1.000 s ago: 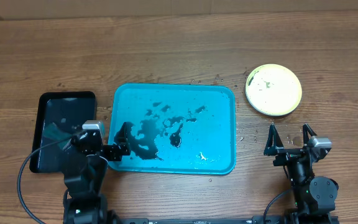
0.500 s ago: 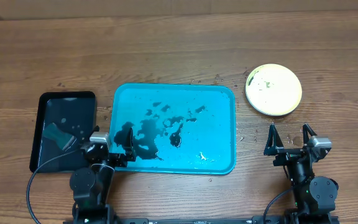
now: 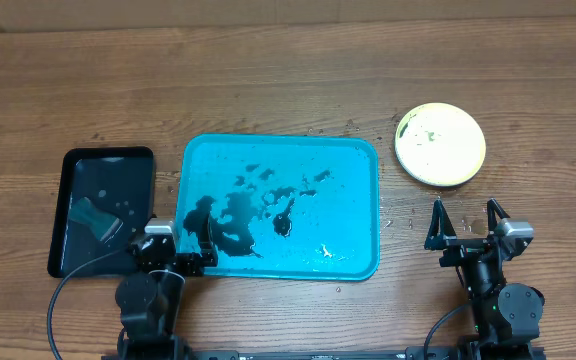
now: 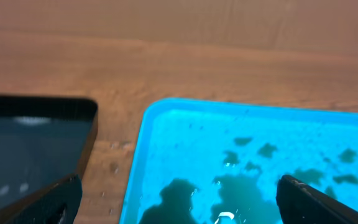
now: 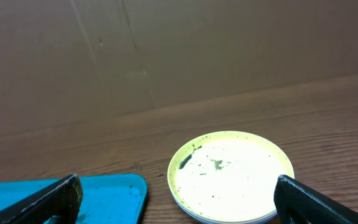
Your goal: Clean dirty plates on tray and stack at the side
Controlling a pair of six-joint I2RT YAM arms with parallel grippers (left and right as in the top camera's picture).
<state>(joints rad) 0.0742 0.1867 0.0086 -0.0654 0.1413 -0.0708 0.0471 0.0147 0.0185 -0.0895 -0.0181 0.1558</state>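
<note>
The turquoise tray lies mid-table with dark wet smears and no plate on it. The plates sit stacked on the wood to its right, a yellow-green one with dark specks on top; in the right wrist view a paler rim shows under the stack. My left gripper is open at the tray's near left corner, one finger over each tray, and holds nothing. From its own camera the left gripper straddles the tray's left rim. My right gripper stands open and empty just in front of the plates, as its camera confirms.
A black tray lies left of the turquoise one, with a greyish sponge and water drops in it. Its corner shows in the left wrist view. Water drops dot the wood between tray and plates. A brown wall backs the table.
My left arm has drawn back toward the near edge, off the black tray, uncovering the sponge lying there. The right arm has not moved.
</note>
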